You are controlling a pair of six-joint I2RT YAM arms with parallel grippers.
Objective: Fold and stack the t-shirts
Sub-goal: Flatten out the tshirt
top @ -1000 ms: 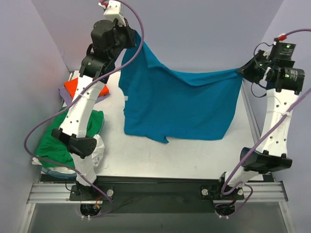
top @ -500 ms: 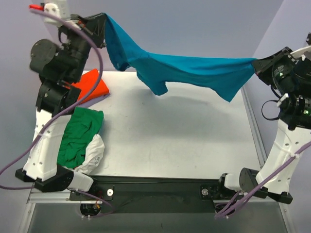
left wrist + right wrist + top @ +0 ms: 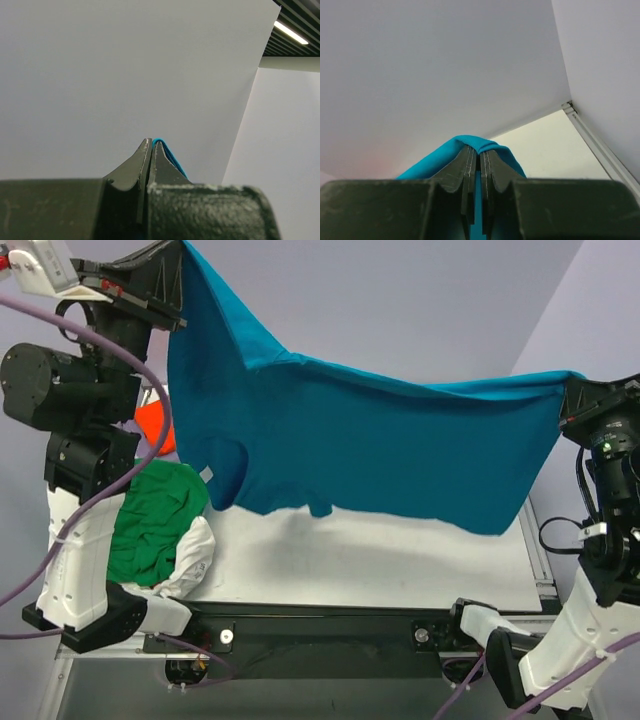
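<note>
— Pale lilac walls close in the white table on three sides. And where is the teal-blue t-shirt?

— It is up in the air over the table, spread wide between the two arms like a curtain. Its top edge runs from the far left corner down toward the right and sags a little in the middle. The lower hem hangs loose, and a soft shadow lies on the table under it.

— How does the left gripper stand?

— Its two fingers are pressed together on one top corner of the shirt. In the wrist view only a thin teal edge shows beside the fingertips. From above, this gripper is at the top left of the picture.

— And the right gripper?

— It is also pinched together, on the other top corner. There the cloth bulges out around the fingertips on both sides.

— What other shirts do you see?

— At least four, all at the left side of the table, close to the left arm. The green t-shirt lies crumpled. The white t-shirt touches it on the near side. The orange t-shirt is farther back, on top of a purple one, and the arm and the teal cloth hide most of it.
</note>
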